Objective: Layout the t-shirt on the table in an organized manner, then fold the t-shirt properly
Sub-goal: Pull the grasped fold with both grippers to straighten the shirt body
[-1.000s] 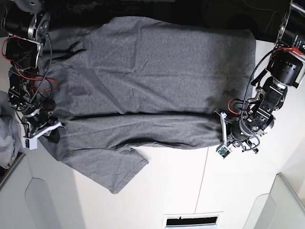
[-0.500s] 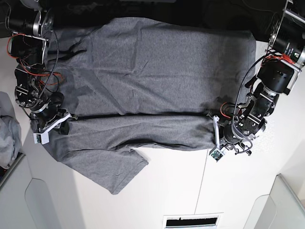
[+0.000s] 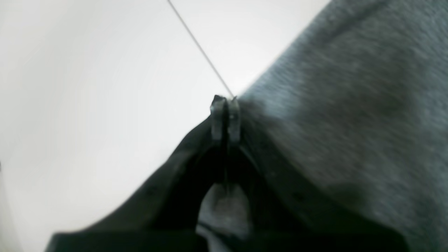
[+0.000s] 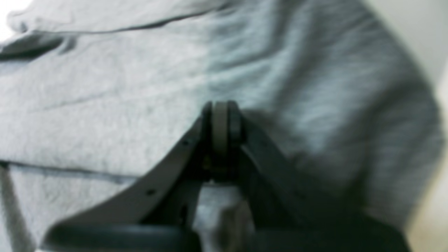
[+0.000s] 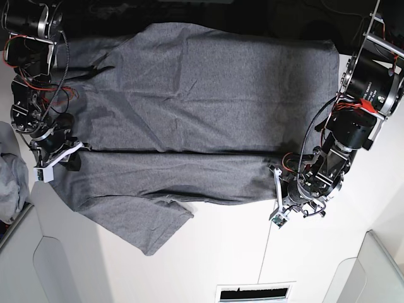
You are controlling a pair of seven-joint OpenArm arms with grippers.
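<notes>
The dark grey t-shirt lies spread across the white table, with a crease running along its length. In the base view my left gripper sits at the right end of the shirt's lower strip. The left wrist view shows that gripper shut at the t-shirt edge, with bare table beside it. My right gripper is at the shirt's left end near the crease. In the right wrist view it is shut, with t-shirt cloth all around the fingers.
A paler grey cloth bundle lies at the left edge. Light grey bins stand at the bottom left and bottom right. A slotted opening sits at the bottom edge. A thin seam crosses the table.
My left gripper has moved left and lower in the base view, drawing the lower strip's right edge with it. My right gripper has shifted slightly upward.
</notes>
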